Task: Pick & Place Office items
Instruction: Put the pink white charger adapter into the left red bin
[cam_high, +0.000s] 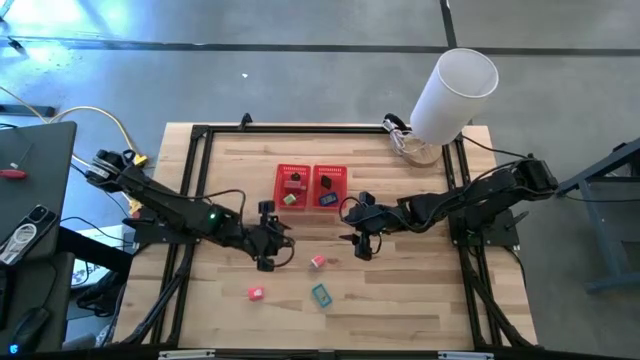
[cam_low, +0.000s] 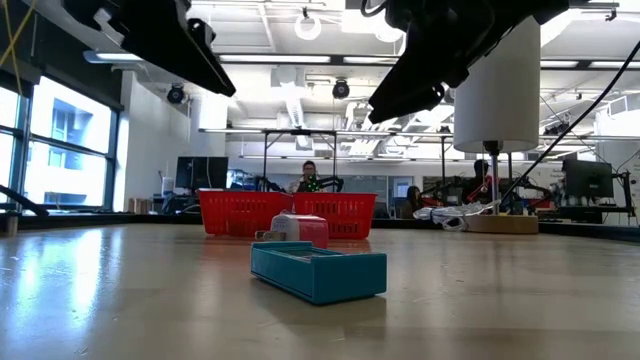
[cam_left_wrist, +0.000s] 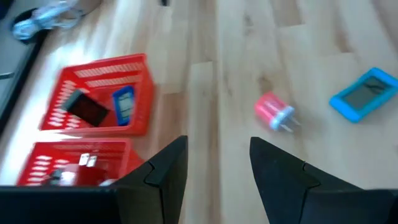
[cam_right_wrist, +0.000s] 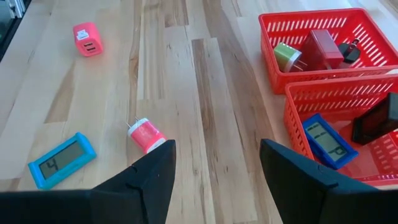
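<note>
Two red mesh baskets stand side by side at the table's middle, toward the far side. One basket holds a green item and a red item. The other holds a dark blue item and a black item. On the bare wood nearer the front lie a pale pink plug, a red-pink charger and a teal clock. My left gripper hangs open above the table, left of the plug. My right gripper hangs open, right of the baskets' near side.
A big white cylinder stands on a base at the table's far right corner, with a bundle of cables beside it. A black frame runs round the table's edge. People sit in the room beyond the table.
</note>
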